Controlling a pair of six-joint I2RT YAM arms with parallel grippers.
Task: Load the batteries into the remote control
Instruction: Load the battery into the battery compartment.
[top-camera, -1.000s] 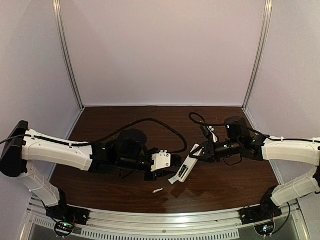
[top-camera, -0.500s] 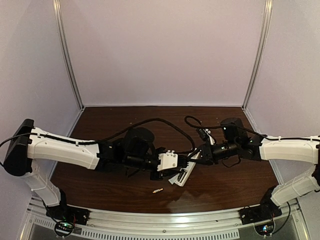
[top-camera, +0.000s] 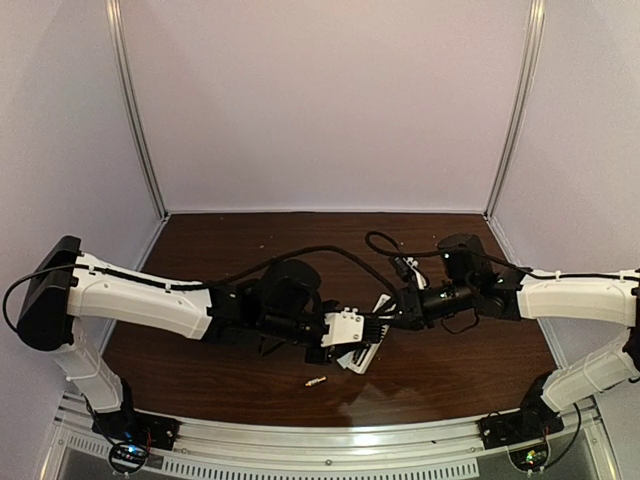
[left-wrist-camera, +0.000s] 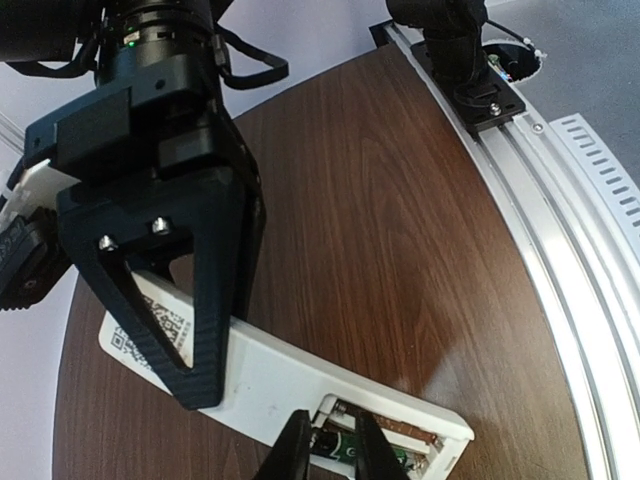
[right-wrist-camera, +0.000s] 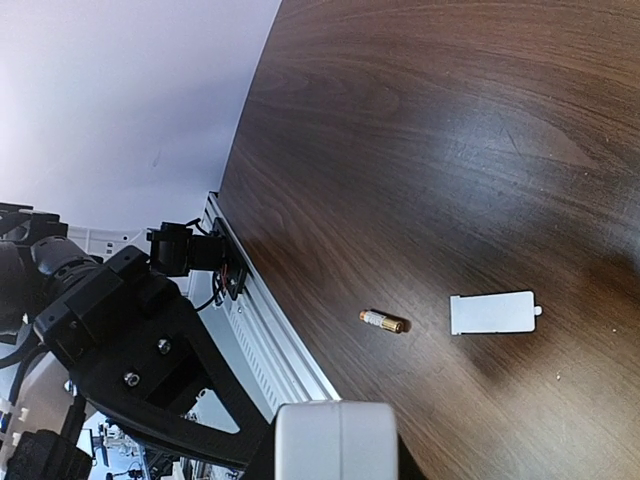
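The remote control lies back side up, its battery recess uncovered. A dark, green-labelled battery rests in the recess. My left gripper is over it, fingertips close together. One tip is at the battery's end and the other lies across its body. Whether they pinch it does not show. My right gripper is shut on the remote's other end, seen end-on in the right wrist view. A pale battery lies loose on the table, near the front edge.
A small flat white cover piece lies on the wood next to the loose battery. The metal rail runs along the table's near edge. Black cables loop over the middle of the table behind both grippers.
My left arm has reached right to the remote and its fingers have narrowed. The right gripper has shifted the remote slightly left. The loose battery has not moved.
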